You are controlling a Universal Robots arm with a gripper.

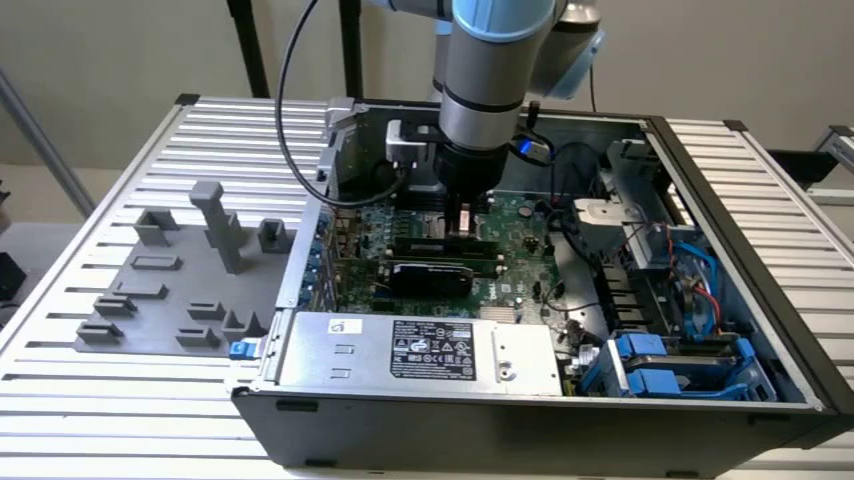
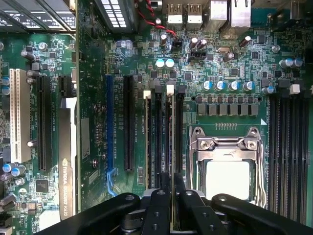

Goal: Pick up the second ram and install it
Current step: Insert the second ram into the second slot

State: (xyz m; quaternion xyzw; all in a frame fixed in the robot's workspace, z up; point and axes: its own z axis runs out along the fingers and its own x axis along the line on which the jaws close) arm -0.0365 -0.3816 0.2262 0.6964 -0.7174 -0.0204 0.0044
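Note:
My gripper [image 1: 461, 213] reaches down into the open computer case [image 1: 534, 425], just above the green motherboard [image 1: 514, 245]. In the wrist view its two black fingers [image 2: 163, 188] stand close together, shut on the second ram [image 2: 170, 142]. The ram is seen edge-on as a thin strip running away from the fingertips of the gripper [image 2: 171, 180]. It lies in line with the black memory slots [image 2: 159, 137] beside the processor socket [image 2: 227, 164], with a white latch [image 2: 170, 89] at its far end. Another white-latched slot [image 2: 147, 122] runs parallel beside it.
A black graphics card [image 1: 430, 272] crosses the board close to the gripper. The silver power supply [image 1: 414, 350] fills the case front. Cables and blue drive bays [image 1: 667, 365] lie toward the exterior view's right. A grey fixture plate [image 1: 174, 290] sits outside the case on the slatted table.

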